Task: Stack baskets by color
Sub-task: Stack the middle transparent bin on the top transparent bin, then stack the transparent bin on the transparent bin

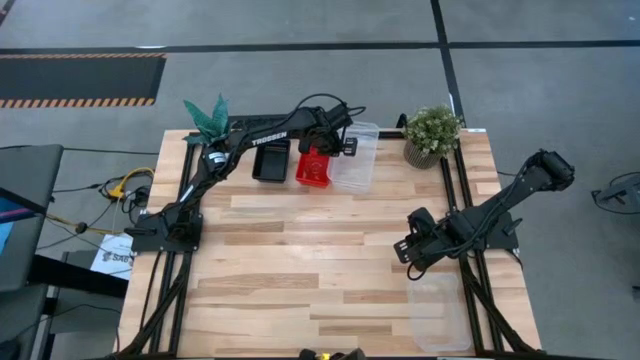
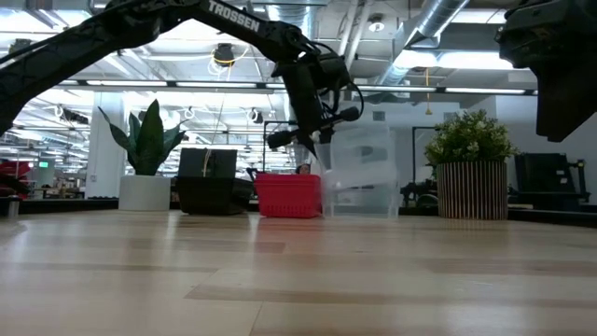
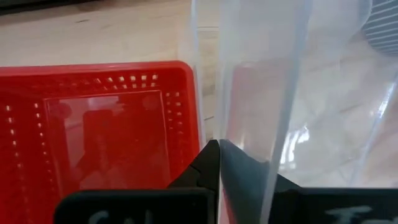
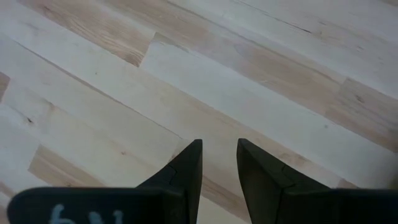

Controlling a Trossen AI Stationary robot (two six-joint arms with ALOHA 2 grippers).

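— Why is the left gripper (image 3: 217,163) reaching to the far edge of the desk (image 1: 300,270)?

— It's carrying a clear basket (image 1: 353,157). Its jaws are pressed together on the thin wall of that tray, which hangs tilted from them, lifted off the wood, I'd say so it can be lowered onto its own colour.

— And the other baskets?

— The red basket (image 1: 313,168) lies right below and beside those jaws, touching the clear one's side in the wrist view. The black basket (image 1: 270,161) is just past the red one, further from the jaws.

— The right gripper (image 4: 219,163)?

— Waiting over bare planks, jaws a little apart, pinching nothing. Another clear basket (image 1: 438,312) lies near it, towards the front corner.
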